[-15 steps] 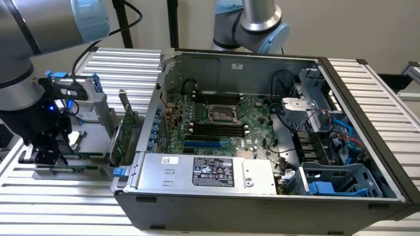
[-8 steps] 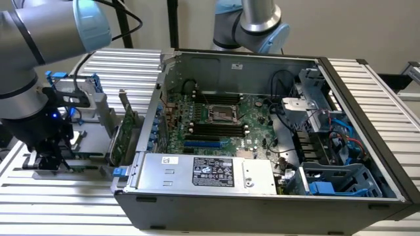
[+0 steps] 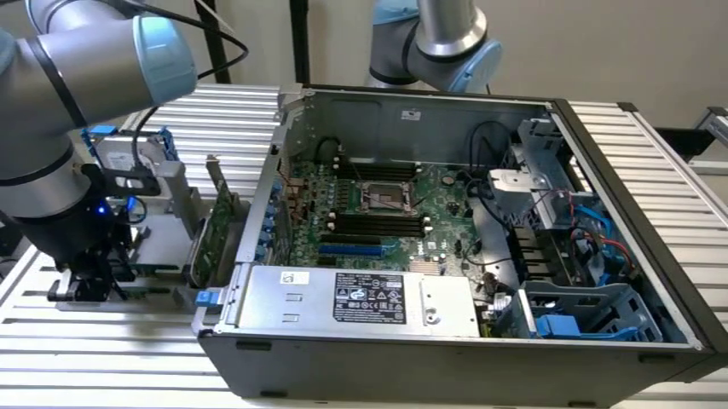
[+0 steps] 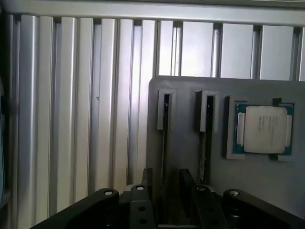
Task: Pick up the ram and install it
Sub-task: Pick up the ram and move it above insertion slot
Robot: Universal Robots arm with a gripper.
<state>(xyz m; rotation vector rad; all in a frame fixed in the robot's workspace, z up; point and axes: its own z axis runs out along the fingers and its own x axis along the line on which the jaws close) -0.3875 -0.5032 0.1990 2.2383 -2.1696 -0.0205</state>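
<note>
**Ana:** How is your gripper sitting?

**Me:** My gripper (image 4: 167, 185) is low over the grey holder (image 4: 186, 90) with its jaws apart. One of my dark fingers (image 4: 147, 181) is on either side of the ram (image 4: 164, 143). As far as I can see, neither is pressing on it yet.

**Ana:** And where is the ram?

**Me:** It stands on edge in the holder's slot farther from the processor (image 4: 265, 129). A second stick (image 4: 206, 143) stands in the next slot, just beside it. In the exterior view the holder is on the slatted table (image 3: 114, 358), to the exterior view's left of the open computer case (image 3: 455, 366).

**Ana:** What worries you?

**Me:** Mostly closing off-centre. If one finger touched first, I think it would tip the ram and wedge it in its slot. My other finger runs near the second stick and could nudge that one. A shallow hold on so thin a board might also let it twist on the way to the memory slots (image 3: 370, 223).
</note>
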